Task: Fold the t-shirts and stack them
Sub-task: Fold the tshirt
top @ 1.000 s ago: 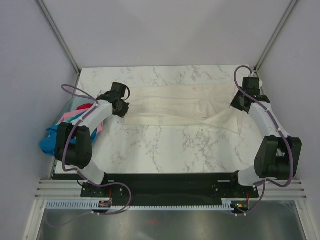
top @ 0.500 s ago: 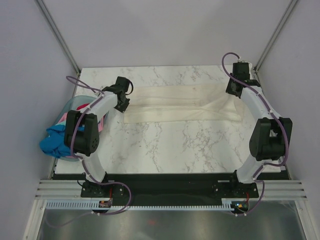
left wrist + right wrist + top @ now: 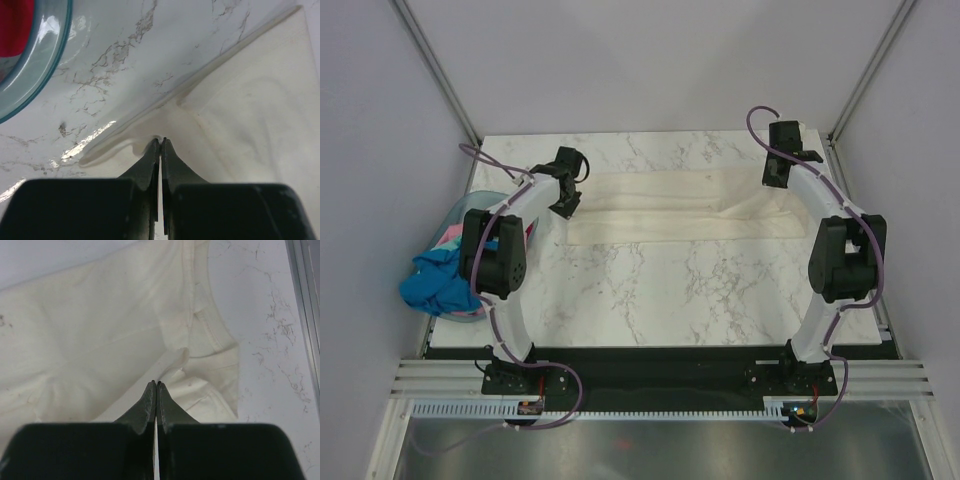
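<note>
Cream t-shirt stretched on marble table, left tool and right tool pinching its ends, grey walls

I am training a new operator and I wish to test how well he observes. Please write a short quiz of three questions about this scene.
1. True or false: the left gripper is wide open above the cream-white t-shirt.
2. The right gripper is shut on: A) a blue shirt B) the cream-white t-shirt C) a plastic rim.
3. Fill in: the coloured shirts lie in and over the pale blue ____.

Key: 1 false; 2 B; 3 basket.
</note>
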Available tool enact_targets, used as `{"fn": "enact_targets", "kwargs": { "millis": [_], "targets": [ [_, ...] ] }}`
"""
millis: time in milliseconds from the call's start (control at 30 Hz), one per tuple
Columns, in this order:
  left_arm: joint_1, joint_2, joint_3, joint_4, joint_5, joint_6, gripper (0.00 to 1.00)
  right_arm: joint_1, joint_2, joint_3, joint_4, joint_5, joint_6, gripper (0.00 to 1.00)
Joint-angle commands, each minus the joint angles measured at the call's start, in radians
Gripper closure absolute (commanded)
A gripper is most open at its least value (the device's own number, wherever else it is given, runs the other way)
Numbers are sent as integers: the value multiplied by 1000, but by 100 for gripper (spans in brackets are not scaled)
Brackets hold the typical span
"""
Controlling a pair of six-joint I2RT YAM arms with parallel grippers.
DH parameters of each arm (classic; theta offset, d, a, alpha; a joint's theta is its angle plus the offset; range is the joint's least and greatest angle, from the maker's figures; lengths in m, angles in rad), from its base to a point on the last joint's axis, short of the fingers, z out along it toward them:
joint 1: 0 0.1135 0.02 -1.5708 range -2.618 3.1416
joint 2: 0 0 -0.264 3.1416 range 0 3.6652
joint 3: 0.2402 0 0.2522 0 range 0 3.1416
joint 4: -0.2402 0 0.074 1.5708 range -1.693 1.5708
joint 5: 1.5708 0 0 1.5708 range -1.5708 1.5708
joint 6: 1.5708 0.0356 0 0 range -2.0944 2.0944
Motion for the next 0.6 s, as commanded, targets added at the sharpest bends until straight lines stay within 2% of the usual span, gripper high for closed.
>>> {"fn": "enact_targets", "kwargs": {
  "millis": [0,567],
  "targets": [
    [9,29,59,-22,-83,14,98,4,29,61,-22,64,-20,100],
    [10,132,171,-41,-126,64,98,6,48,78,-39,67,-9,100]
  ]
}}
